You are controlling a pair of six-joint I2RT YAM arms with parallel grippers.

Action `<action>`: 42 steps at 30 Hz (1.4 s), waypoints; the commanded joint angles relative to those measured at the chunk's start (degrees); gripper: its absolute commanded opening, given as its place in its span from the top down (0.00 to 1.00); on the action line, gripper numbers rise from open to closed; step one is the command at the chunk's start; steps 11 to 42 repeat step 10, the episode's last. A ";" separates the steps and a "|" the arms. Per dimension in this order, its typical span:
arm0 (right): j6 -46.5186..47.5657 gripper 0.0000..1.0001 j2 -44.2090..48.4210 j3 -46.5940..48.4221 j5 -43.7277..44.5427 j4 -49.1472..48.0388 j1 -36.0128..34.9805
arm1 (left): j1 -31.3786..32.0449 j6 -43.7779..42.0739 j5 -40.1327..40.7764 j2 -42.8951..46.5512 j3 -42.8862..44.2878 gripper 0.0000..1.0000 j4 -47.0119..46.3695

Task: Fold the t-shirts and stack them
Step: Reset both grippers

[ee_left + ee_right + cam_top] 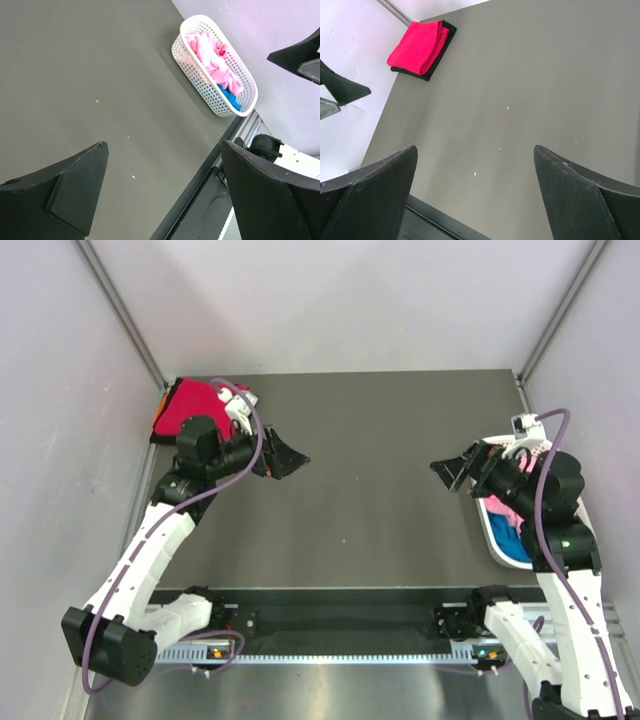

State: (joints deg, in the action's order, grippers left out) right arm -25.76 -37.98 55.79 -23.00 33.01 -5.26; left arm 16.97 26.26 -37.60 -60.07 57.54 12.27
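Left claw and right claw hang wide open and empty over the desk. A folded red t-shirt lies on a black t-shirt at the far left. The pink t-shirt and blue t-shirt, crumpled in the white lattice basket at the right, look light and limp, so a raised fold is probably the best place to pinch.

Enclosed bench cell, even diffuse light.
Dark grey matte table stood between pale lilac-white walls at left, right and far side; metal struts ran up both far corners; a slotted rail edged the near side.
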 commanded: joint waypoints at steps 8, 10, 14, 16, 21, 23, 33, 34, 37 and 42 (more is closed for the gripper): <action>-0.17 0.00 -1.75 3.27 2.87 -2.78 -0.37 | -0.18 1.25 0.43 1.45 1.79 0.01 -4.28; -0.43 0.00 -1.58 3.10 3.75 -3.04 -0.37 | -0.18 0.99 0.60 1.36 2.40 0.01 -3.40; -0.43 0.00 -1.58 3.10 3.75 -3.04 -0.37 | -0.18 0.99 0.60 1.36 2.40 0.01 -3.40; -0.43 0.00 -1.58 3.10 3.75 -3.04 -0.37 | -0.18 0.99 0.60 1.36 2.40 0.01 -3.40; -0.43 0.00 -1.58 3.10 3.75 -3.04 -0.37 | -0.18 0.99 0.60 1.36 2.40 0.01 -3.40; -0.43 0.00 -1.58 3.10 3.75 -3.04 -0.37 | -0.18 0.99 0.60 1.36 2.40 0.01 -3.40; -0.43 0.00 -1.58 3.10 3.75 -3.04 -0.37 | -0.18 0.99 0.60 1.36 2.40 0.01 -3.40; -0.43 0.00 -1.58 3.10 3.75 -3.04 -0.37 | -0.18 0.99 0.60 1.36 2.40 0.01 -3.40; -0.43 0.00 -1.58 3.10 3.75 -3.04 -0.37 | -0.18 0.99 0.60 1.36 2.40 0.01 -3.40; -0.43 0.00 -1.58 3.10 3.75 -3.04 -0.37 | -0.18 0.99 0.60 1.36 2.40 0.01 -3.40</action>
